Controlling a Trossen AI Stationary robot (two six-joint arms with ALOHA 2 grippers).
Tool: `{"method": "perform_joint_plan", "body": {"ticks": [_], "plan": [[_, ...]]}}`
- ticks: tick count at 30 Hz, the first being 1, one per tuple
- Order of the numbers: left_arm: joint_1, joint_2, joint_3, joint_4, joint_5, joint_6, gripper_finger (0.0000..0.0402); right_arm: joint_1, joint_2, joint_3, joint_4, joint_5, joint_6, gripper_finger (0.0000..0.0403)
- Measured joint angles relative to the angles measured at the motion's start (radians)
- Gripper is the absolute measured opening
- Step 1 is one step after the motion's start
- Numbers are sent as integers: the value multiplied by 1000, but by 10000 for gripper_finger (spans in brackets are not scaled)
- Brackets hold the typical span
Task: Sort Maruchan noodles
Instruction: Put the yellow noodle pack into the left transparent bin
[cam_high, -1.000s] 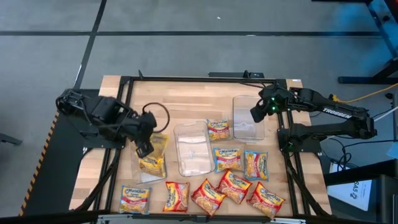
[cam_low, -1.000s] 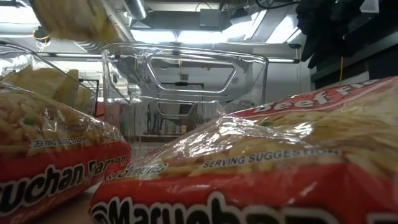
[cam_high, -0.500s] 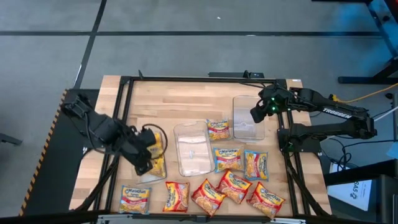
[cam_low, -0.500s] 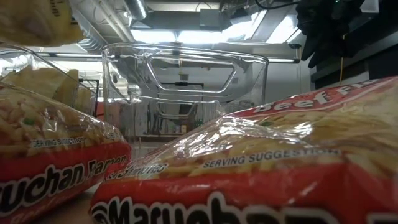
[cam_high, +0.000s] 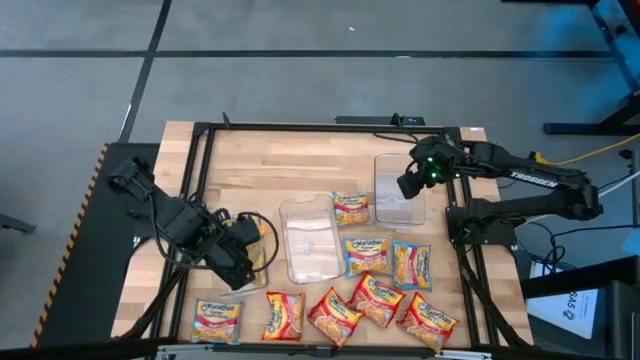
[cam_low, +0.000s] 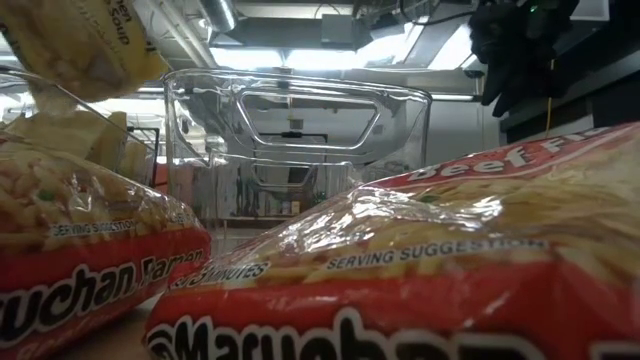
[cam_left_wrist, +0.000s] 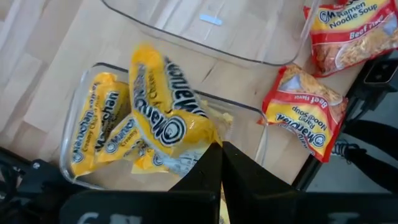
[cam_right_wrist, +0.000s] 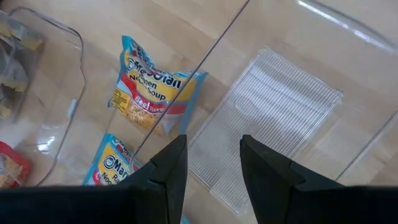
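Left tool (cam_left_wrist: 219, 163) grips yellow packet (cam_left_wrist: 166, 118) over wooden table (cam_high: 300, 160).

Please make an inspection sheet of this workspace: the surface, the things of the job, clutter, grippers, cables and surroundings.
Surface: wooden table in a black frame.
Job's things: yellow packets lie in the left clear tray; one yellow packet hangs pinched above it. The middle tray and right tray hold no packets. Loose packets lie along the near edge; a blue-edged packet lies beside the right tray.
Clutter: nothing seen.
Grippers: left gripper shut on the yellow packet; right gripper open, empty, over the right tray.
Cables: a yellow cable runs right of the table.
Surroundings: grey floor; no person seen.
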Motion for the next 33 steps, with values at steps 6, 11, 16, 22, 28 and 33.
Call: {"method": "perform_joint_plan", "body": {"ticks": [6,11,16,22,28,33], "plan": [[-8,25,-33,53,17,31,0,0,68,0,9,-26,-7,145],[-22,30,-57,49,32,18,0,0,96,0,6,-48,-11,145],[-22,30,-104,53,59,5,0,0,92,0,7,-50,-11,145],[-23,30,-183,76,135,4,0,0,90,0,7,-69,-12,145],[-32,30,-268,81,168,5,0,0,90,0,6,-71,-12,145],[-50,30,-323,143,207,4,0,0,90,0,6,-71,-12,145]]}}
